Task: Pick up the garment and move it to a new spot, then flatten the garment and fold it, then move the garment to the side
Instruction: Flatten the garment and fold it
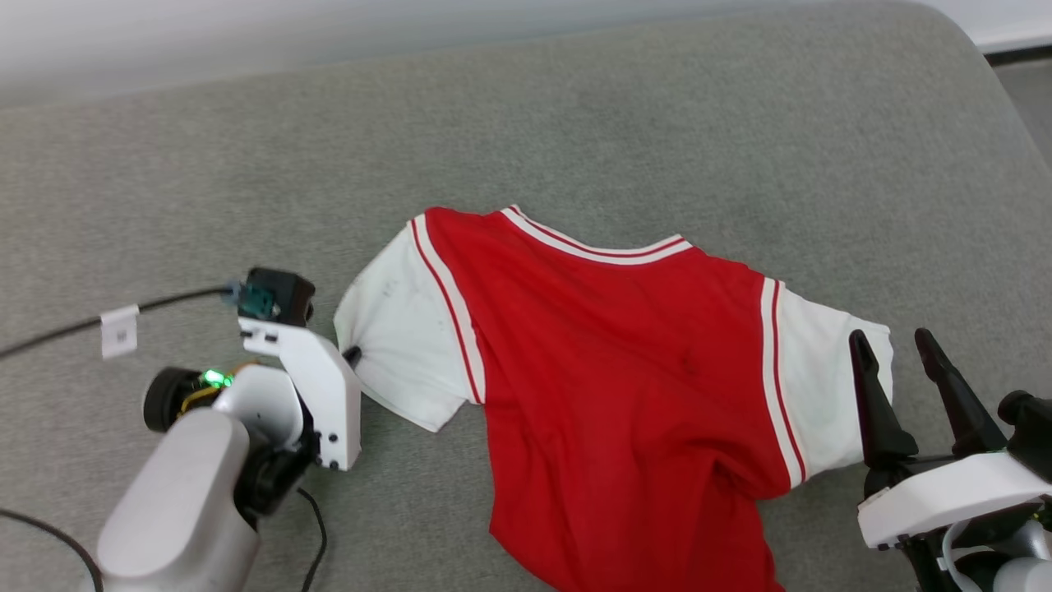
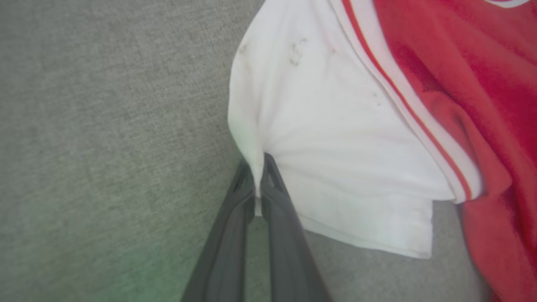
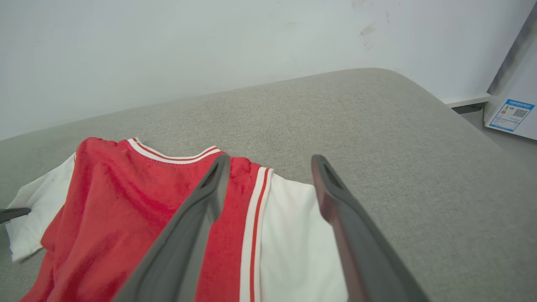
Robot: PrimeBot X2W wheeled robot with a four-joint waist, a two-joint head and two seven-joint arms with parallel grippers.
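Grey cushion (image 1: 657, 123) underneath left gripper (image 1: 352, 355) and right gripper (image 1: 889, 345). Stretched between the two (rumpled toward the hem), garment (image 1: 608, 362). Pinched tight on a white sleeve edge at the left gripper. Gaping wide, gripping nothing, at the right gripper, tips over the other sleeve.
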